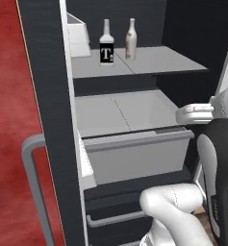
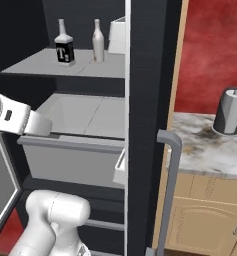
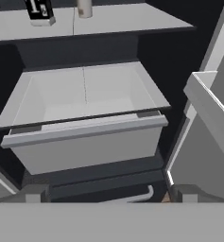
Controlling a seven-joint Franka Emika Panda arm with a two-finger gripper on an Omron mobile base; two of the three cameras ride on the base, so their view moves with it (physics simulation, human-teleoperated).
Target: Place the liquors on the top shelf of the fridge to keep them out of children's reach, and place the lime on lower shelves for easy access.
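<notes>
Both liquors are sitting upright on the top shelf (image 1: 149,62) of the fridge (image 1: 48,96). The square clear bottle (image 1: 106,44) with the black "T" label is standing toward the shelf's front edge. The slim beige bottle (image 1: 131,40) is standing just beside it, slightly further back, apart and not touching. In the right base view the square one is showing on the left and the slim one on the right, both on the same shelf panel. In the hand view the bottles' bases are sitting at the upper edge, still on that shelf.

Can't spot the lime in any view, so I can't tell where it is.

Below the top shelf, the lower shelf panel (image 1: 110,113) is lying flat with a seam down its middle, and the drawer-like bin (image 1: 139,153) is sitting just under it. A grey bar handle (image 1: 32,182) is running down the fridge door.

The hand (image 3: 108,194) is hanging released, fingers spread wide and gripping nothing, in front of the bin and below the top shelf, well apart from the bottles.

Beside the fridge, a grey paper-towel roll (image 2: 230,112) is standing on the marbled tabletop (image 2: 205,150), over tan cabinet doors (image 2: 200,220).
</notes>
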